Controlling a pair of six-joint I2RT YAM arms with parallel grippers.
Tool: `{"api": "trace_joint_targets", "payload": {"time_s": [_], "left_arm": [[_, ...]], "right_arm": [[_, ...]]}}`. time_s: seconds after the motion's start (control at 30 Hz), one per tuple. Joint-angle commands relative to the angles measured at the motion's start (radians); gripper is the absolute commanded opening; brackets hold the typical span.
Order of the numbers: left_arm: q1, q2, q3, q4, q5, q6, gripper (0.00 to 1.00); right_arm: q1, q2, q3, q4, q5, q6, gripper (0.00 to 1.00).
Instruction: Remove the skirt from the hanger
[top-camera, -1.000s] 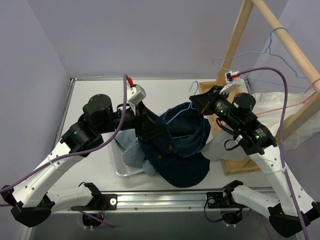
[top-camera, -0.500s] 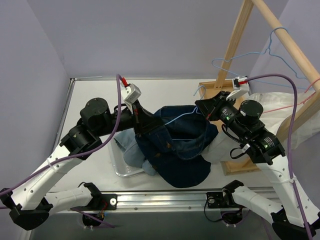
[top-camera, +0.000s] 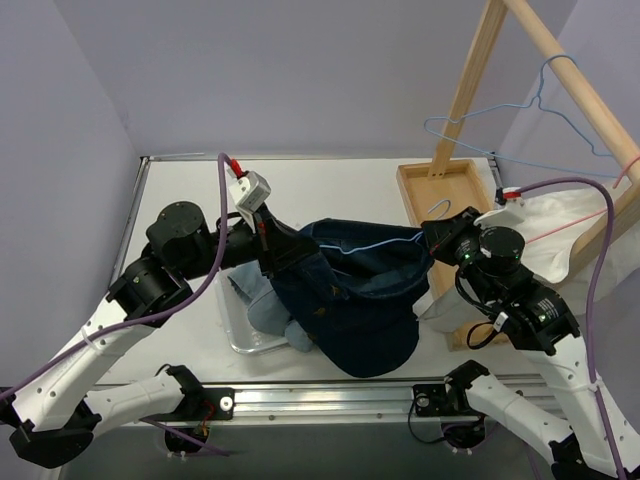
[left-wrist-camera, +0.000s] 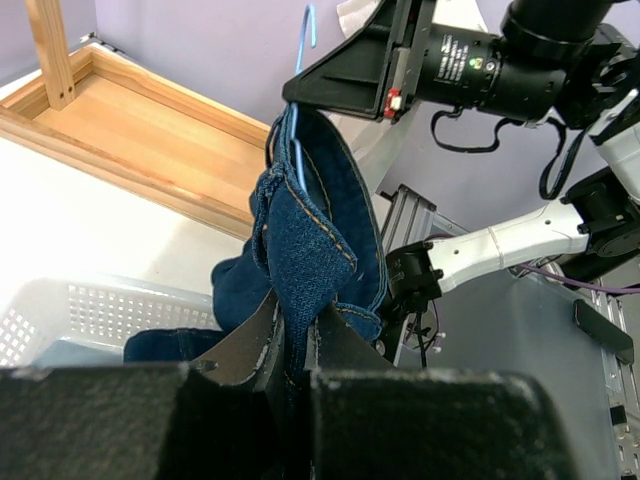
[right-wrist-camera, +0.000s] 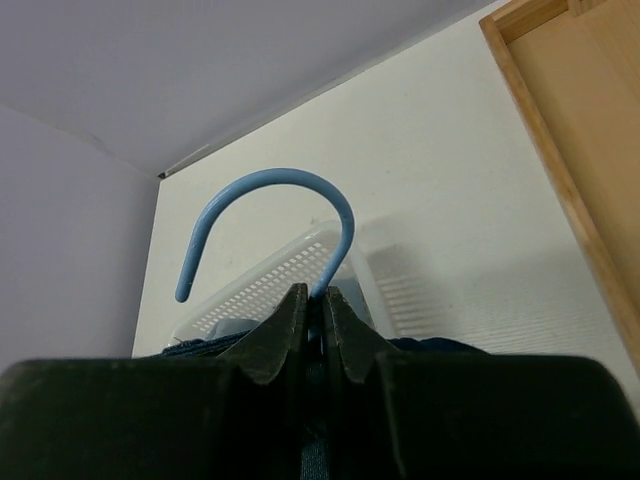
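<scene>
A dark blue denim skirt (top-camera: 350, 300) hangs stretched between my two grippers above the table. My left gripper (top-camera: 284, 256) is shut on the skirt's waistband; in the left wrist view the denim (left-wrist-camera: 310, 230) rises from between its jaws (left-wrist-camera: 297, 322). A light blue wire hanger (top-camera: 436, 209) is inside the skirt, and its wire (left-wrist-camera: 296, 150) runs along the waistband. My right gripper (top-camera: 433, 233) is shut on the hanger's neck. In the right wrist view the hook (right-wrist-camera: 262, 181) curls up just above the right gripper (right-wrist-camera: 314, 300).
A white perforated basket (top-camera: 238, 335) under the skirt holds a light blue garment (top-camera: 266, 316). A wooden rack (top-camera: 470, 90) with a tray base (top-camera: 428, 190) stands at the back right, with another blue hanger (top-camera: 520, 108) on its rail. White cloth (top-camera: 548, 225) hangs on it from a red hanger.
My left gripper has shut on the waistband. My right gripper has moved right and nearer with the hanger, pulling the skirt taut.
</scene>
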Motion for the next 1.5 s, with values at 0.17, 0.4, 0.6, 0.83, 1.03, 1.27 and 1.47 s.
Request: {"api": "trace_joint_targets", "payload": {"time_s": [0.17,0.4,0.6,0.83,1.03,1.27,1.47], "left_arm": [[0.012,-0.087,0.028,-0.021,-0.017,0.049,0.02],[0.012,-0.105,-0.002,-0.057,-0.040,0.069,0.02],[0.012,0.008,0.001,-0.006,-0.034,0.100,0.02],[0.069,0.202,0.094,0.017,-0.030,0.106,0.02],[0.090,0.295,0.388,-0.015,0.000,0.126,0.02],[0.175,0.348,0.784,-0.290,-0.106,0.277,0.02],[0.231,0.377,0.921,-0.442,-0.129,0.335,0.02]], "right_arm": [[-0.020,-0.017,0.098,-0.122,0.271,-0.038,0.00],[-0.019,-0.029,0.135,-0.097,0.182,-0.080,0.00],[-0.019,0.060,0.179,0.152,-0.318,-0.022,0.00],[-0.019,0.144,0.264,0.401,-0.614,0.094,0.00],[-0.019,0.057,0.308,0.413,-0.667,0.066,0.00],[-0.017,-0.070,0.376,0.167,-0.481,-0.041,0.00],[-0.014,-0.089,0.481,0.004,-0.391,-0.089,0.00]]}}
